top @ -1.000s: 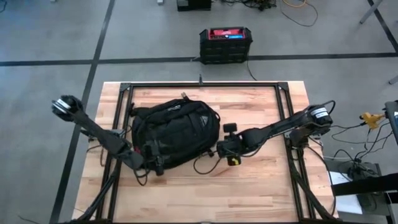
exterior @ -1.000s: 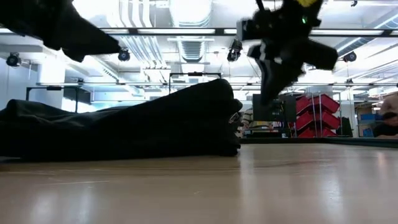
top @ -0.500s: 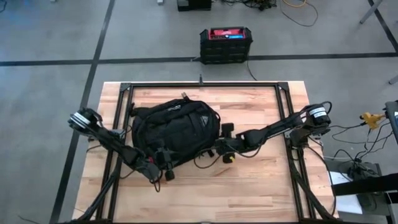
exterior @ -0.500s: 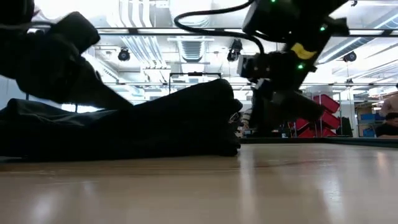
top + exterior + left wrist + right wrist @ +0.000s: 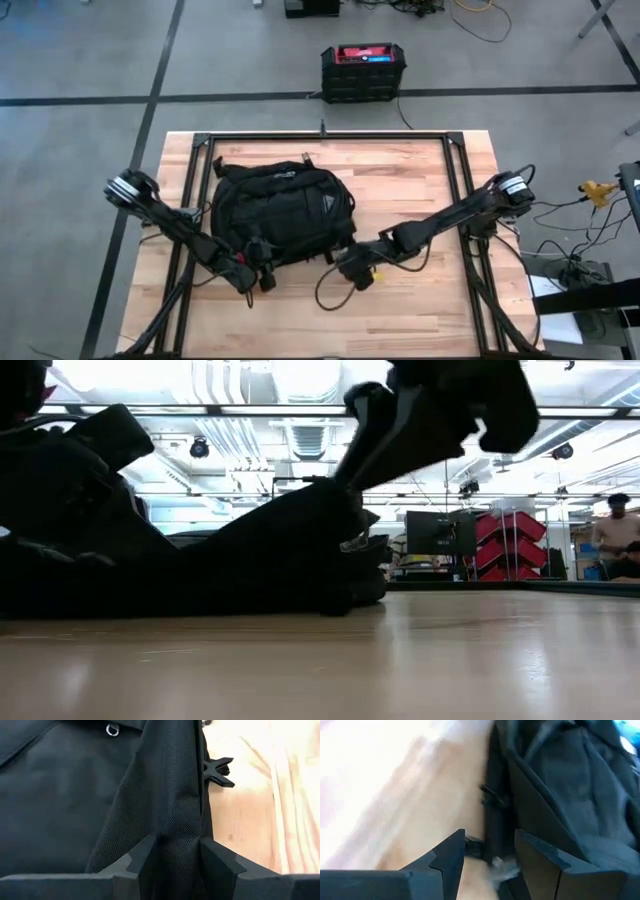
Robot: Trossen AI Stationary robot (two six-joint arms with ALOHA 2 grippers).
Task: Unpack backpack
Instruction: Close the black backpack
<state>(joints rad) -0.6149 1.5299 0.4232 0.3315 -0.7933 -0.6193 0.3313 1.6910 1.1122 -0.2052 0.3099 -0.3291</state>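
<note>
On wooden table (image 5: 420, 320): backpack (image 5: 280, 210) (flat); red bins (image 5: 510, 545) probably behind.

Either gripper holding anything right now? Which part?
The left gripper is shut on a fold of the large soft black fabric backpack at its near edge. The right gripper straddles a strap there; a grip cannot be told.

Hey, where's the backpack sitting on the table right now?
In the high view the backpack lies left of the table's centre, with the left tool at its near edge and the right tool beside its near right corner.
</note>
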